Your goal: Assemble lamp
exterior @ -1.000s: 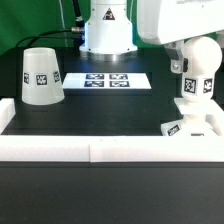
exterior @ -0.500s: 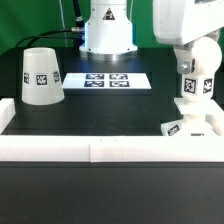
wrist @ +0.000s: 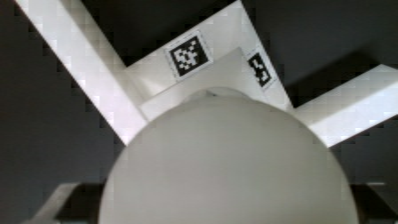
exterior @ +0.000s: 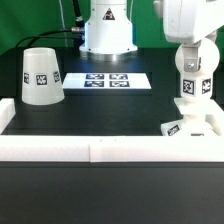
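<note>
The rounded white bulb stands upright on the flat square base at the front corner on the exterior view's right. My gripper reaches down from above and is part open at the bulb's top. In the wrist view the bulb fills the middle, with the gripper part open and dark fingers at its sides. The tagged base shows beyond it. The cone shade stands apart at the exterior view's left.
The marker board lies flat at the back middle. White border rails run along the front and both sides; in the wrist view they meet in a corner by the base. The robot's base stands behind.
The arm's white wrist body has turned above the bulb. The bulb, base and shade stay where they were.
</note>
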Motion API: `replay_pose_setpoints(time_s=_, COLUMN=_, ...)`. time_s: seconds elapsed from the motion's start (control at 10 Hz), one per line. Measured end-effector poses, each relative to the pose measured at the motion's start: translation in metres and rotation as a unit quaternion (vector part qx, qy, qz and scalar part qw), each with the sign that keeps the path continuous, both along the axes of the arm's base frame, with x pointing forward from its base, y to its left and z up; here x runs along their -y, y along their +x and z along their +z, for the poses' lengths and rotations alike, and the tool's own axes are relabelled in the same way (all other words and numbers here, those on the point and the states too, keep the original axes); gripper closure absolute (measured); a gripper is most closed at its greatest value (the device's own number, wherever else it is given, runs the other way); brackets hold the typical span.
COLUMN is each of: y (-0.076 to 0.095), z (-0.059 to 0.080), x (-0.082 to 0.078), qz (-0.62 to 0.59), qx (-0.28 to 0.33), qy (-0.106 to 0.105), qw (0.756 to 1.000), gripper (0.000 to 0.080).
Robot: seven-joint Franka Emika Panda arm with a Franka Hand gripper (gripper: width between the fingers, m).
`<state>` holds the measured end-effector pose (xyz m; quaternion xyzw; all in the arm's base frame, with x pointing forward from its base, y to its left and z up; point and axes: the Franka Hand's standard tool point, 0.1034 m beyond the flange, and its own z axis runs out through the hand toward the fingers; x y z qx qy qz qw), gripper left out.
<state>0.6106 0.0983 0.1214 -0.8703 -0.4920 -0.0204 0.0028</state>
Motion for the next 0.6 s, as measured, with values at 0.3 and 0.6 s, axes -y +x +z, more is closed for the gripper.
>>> replay_pose_setpoints(time_s=0.3, y=0.0002, z=-0.0002, x=-0.0002, qz=-0.052, qx=0.0, qy=0.004, qw=0.999, gripper=0.0222)
replay_pose_setpoints(time_s=0.6, y=0.0002, z=-0.0007, x=-0.0006, qz=-0.188, qx=-0.003, qy=0.01, qw=0.982, gripper=0.0222)
